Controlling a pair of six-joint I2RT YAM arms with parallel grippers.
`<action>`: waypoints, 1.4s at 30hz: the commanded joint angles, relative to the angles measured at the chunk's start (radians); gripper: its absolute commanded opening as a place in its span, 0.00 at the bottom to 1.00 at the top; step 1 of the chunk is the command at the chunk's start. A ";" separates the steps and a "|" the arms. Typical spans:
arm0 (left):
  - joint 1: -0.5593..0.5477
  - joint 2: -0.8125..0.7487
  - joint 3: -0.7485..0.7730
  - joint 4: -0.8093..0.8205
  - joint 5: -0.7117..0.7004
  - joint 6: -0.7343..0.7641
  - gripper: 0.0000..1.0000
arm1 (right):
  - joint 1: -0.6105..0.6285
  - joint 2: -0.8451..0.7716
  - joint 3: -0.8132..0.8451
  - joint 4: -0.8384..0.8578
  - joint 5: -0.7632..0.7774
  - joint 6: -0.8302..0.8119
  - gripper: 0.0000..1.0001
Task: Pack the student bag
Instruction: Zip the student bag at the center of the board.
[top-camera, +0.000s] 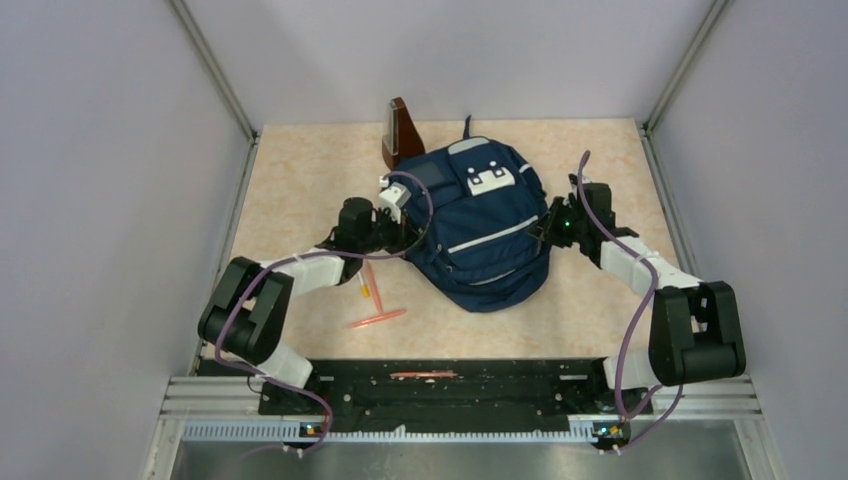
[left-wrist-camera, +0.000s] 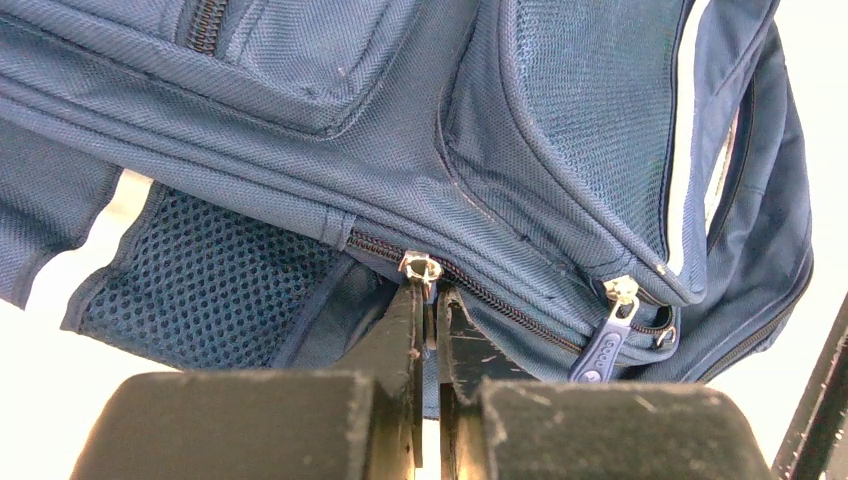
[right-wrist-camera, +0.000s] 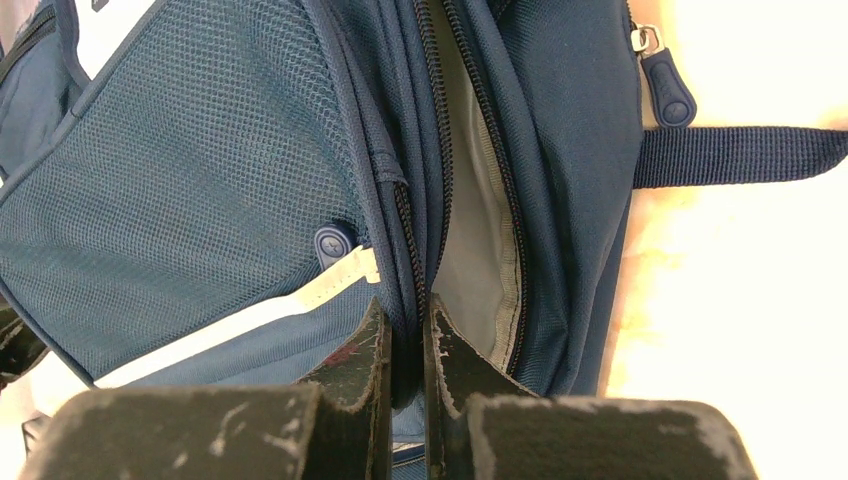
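The student bag (top-camera: 480, 225) lies in the middle of the table (top-camera: 300, 170), front patches facing up, with an arm at each side; the left gripper (top-camera: 398, 222) is at the bag's left flank, its fingers pressed together with the tips nipping a small metal zip slider (left-wrist-camera: 420, 268) just above a mesh pocket (left-wrist-camera: 210, 290); a blue zip pull (left-wrist-camera: 603, 350) hangs from a second zip further right, untouched; the right gripper (top-camera: 547, 228) is at the opposite flank, its fingers also pressed together, pinching the fabric edge of the bag beside an open zip (the grey lining (right-wrist-camera: 470, 230) shows through the gap); a strap (right-wrist-camera: 740, 155) runs off across the table from that side; a dark brown block (top-camera: 397, 130) stands upright behind the bag, touching or just beside its top left corner; two orange pencils (top-camera: 376, 320) lie on the table near the left arm, apart from the bag.
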 joint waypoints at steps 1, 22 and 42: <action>-0.042 -0.052 0.011 -0.136 0.099 -0.032 0.00 | -0.006 0.007 0.036 0.120 0.018 0.048 0.00; -0.047 -0.249 -0.063 -0.140 -0.119 -0.174 0.48 | -0.007 0.033 0.024 0.143 0.003 0.046 0.00; -0.001 -0.081 -0.018 -0.034 -0.046 -0.143 0.41 | -0.006 -0.001 0.012 0.124 -0.008 0.045 0.00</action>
